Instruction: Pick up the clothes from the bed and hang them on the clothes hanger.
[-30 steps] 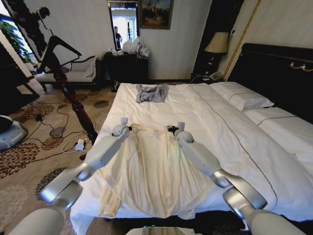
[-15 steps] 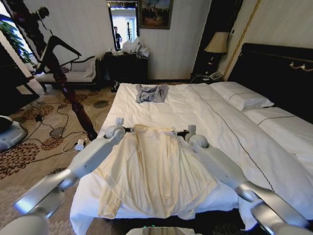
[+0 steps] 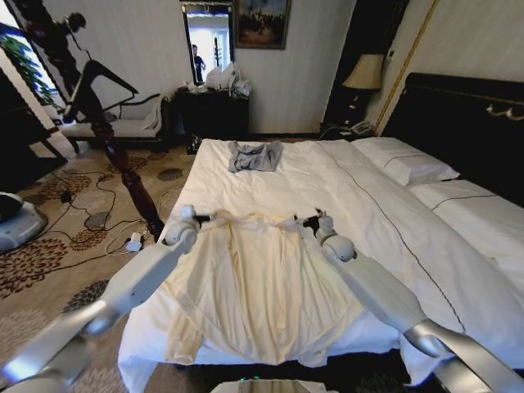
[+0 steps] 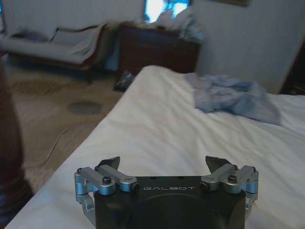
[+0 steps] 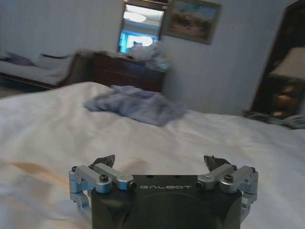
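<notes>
A: Position of the clothes (image 3: 262, 282)?
B: Spread flat on the near half of the bed (image 3: 393, 205), collar end farther from the robot, hem reaching the near side edge. Pale cream-yellow, front open down the middle.

A: Left gripper (image 3: 199, 219)?
B: At the garment's left shoulder, just off the collar line, low over the duvet. From the left wrist view, fingers (image 4: 108, 163) spread wide, white sheet between them, nothing gripped.

A: Right gripper (image 3: 309, 221)?
B: At the opposite shoulder, level with the left one. From the right wrist view, fingers (image 5: 106, 160) likewise parted; a patch of cream cloth (image 5: 33, 174) beside and below the gripper body. Whether touching the cloth: cannot tell.

A: Anything else on the bed?
B: Small grey garment (image 3: 255, 155) bunched near the far edge, well apart from both grippers. Pillow (image 3: 405, 160) at the headboard (image 3: 458, 123) side, on the robot's right.

A: Surroundings?
B: Patterned carpet (image 3: 49, 254) with cables to the left, dark dresser (image 3: 214, 113) against the far wall, lamp (image 3: 363, 74) near the corner.
</notes>
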